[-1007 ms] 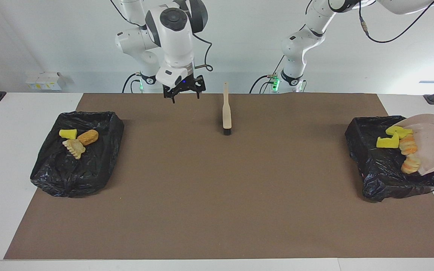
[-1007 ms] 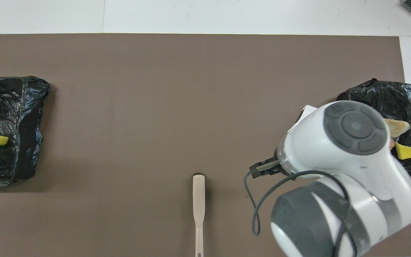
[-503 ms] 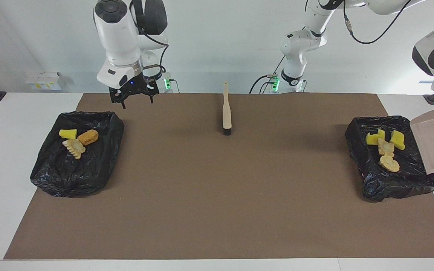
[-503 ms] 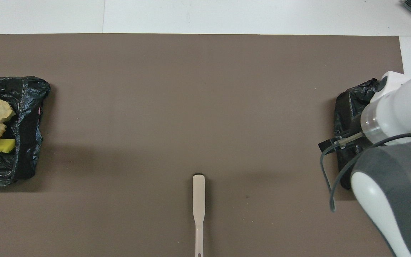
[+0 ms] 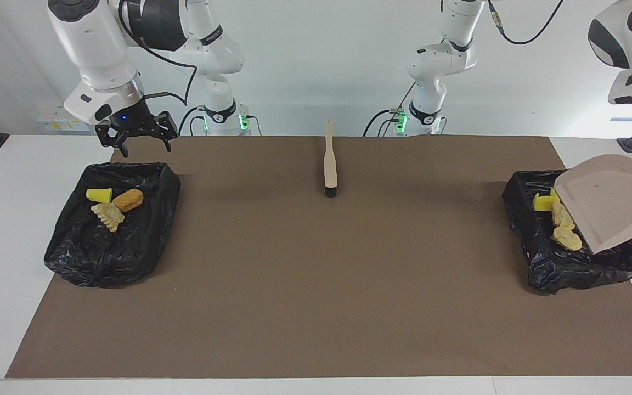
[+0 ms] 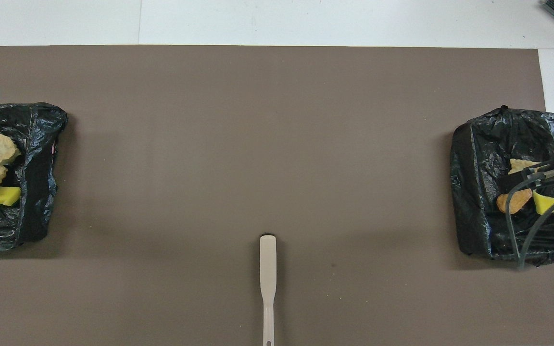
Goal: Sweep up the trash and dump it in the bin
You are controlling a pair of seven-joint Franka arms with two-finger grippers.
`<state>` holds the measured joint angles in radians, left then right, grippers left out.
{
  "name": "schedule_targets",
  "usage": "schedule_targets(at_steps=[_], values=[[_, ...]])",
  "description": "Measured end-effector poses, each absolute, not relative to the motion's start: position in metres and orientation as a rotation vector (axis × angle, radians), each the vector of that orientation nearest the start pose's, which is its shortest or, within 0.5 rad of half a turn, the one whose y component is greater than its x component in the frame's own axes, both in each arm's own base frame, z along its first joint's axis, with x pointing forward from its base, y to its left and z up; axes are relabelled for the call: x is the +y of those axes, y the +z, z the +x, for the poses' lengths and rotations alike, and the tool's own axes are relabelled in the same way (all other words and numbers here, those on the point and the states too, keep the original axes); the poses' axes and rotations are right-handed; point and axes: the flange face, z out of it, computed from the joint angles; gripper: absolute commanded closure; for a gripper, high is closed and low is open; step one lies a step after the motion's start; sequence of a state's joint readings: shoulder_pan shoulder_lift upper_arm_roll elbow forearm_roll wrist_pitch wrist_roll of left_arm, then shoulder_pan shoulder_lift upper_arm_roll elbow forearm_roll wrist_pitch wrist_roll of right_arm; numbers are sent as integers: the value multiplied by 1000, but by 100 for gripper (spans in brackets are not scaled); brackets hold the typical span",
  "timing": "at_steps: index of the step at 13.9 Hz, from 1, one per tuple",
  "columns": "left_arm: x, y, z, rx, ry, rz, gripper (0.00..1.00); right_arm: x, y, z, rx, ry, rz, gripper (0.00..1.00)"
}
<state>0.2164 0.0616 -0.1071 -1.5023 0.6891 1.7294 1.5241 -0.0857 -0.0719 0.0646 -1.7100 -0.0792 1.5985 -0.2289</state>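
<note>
Now yellow and golden-brown trash (image 5: 560, 219) lies binned (left claw clamps dustpan (image 5: 607, 206), right claw (image 5: 139, 133) apart).

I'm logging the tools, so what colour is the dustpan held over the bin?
Pale beige all over; the dustpan shows best in the facing view.

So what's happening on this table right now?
A sweep-and-dump job looks nearly finished. The left arm holds the beige dustpan tilted over the black-lined bin at its end of the table; yellow sponge chunks and bread pieces lie in that bin. The right tool hangs open and empty over the edge of the other bin, which also holds scraps. The brush lies unused mid-table, near the robots.
</note>
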Motion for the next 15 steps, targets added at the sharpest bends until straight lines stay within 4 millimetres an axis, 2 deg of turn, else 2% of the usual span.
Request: schedule_targets(at_steps=[2, 4, 7, 11, 15], values=[[103, 644, 573, 1615, 423, -2103, 100, -19, 617, 530, -221, 60, -3201, 0], [59, 632, 567, 1523, 373, -2317, 100, -10, 627, 527, -119, 71, -3196, 0], [-28, 608, 557, 1399, 333, -2550, 100, 8, 635, 526, -63, 73, -3196, 0], [-162, 551, 532, 1058, 281, -2852, 100, 3, 635, 526, -28, 76, -3170, 0], [-259, 503, 515, 765, 136, -3029, 100, 2, 635, 526, -17, 78, -3164, 0]])
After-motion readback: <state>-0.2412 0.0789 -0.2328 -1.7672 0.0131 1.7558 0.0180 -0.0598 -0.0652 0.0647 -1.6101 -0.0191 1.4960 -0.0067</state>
